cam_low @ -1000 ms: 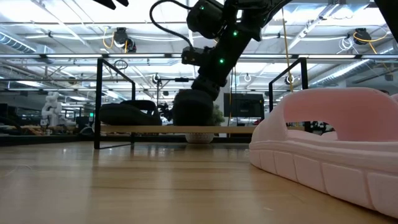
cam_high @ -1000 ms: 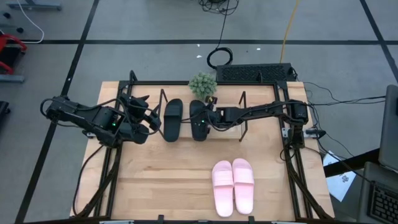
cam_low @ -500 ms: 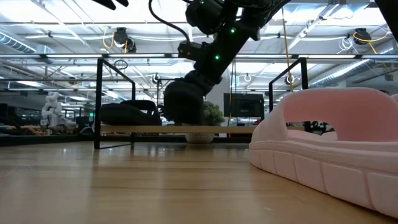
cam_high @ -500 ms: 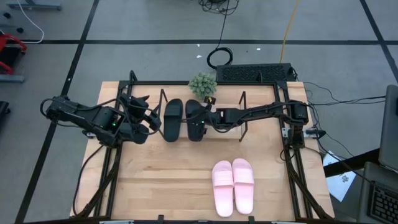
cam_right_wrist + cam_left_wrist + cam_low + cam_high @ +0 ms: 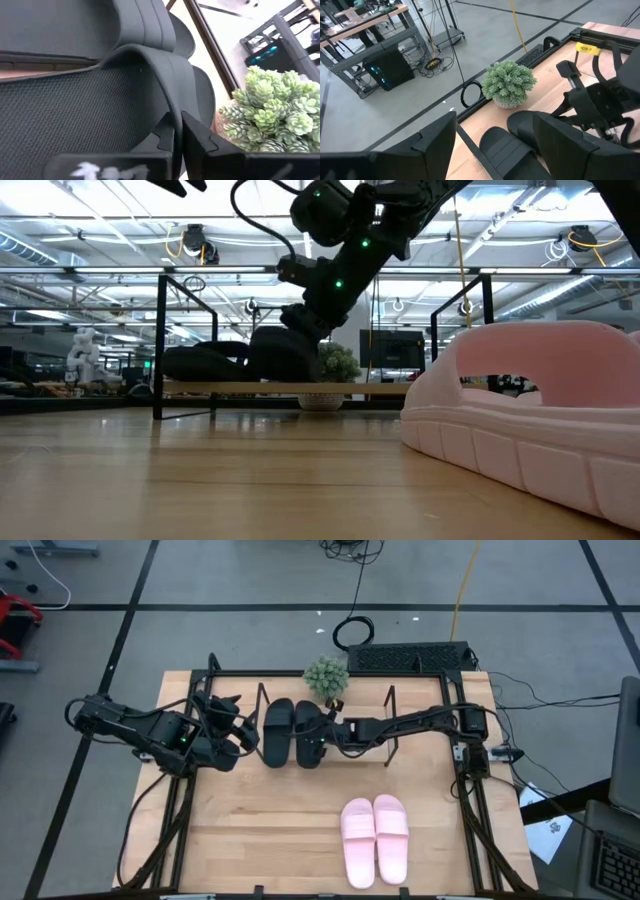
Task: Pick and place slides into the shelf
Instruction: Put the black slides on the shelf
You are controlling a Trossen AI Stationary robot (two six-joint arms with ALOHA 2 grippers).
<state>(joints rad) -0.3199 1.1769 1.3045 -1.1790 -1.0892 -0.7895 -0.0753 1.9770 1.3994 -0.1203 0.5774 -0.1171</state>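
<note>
Step in hand: the right gripper (image 5: 322, 730) is setting the second black slide (image 5: 309, 734) into the shelf (image 5: 389, 712), at the far edge of the worktop (image 5: 280, 830).
Right jaws: closed on the strap of that black slide, as the right wrist view shows.
First black slide (image 5: 277, 732): already on the shelf board, just beside the held one on its left.
Left gripper (image 5: 240, 732): waits by the shelf's left end, jaws spread wide and holding nothing.
Pink slides (image 5: 376, 838): a pair side by side near the front edge of the worktop, well apart from the shelf, not yet moved.
Next move, as I judge: settle the black slide flat beside its mate, release the strap and draw back clear of the wire frame.
In the way: the potted plant (image 5: 326, 676) stands just behind the shelf, near the right gripper; the thin wire frames flank the arm closely.
</note>
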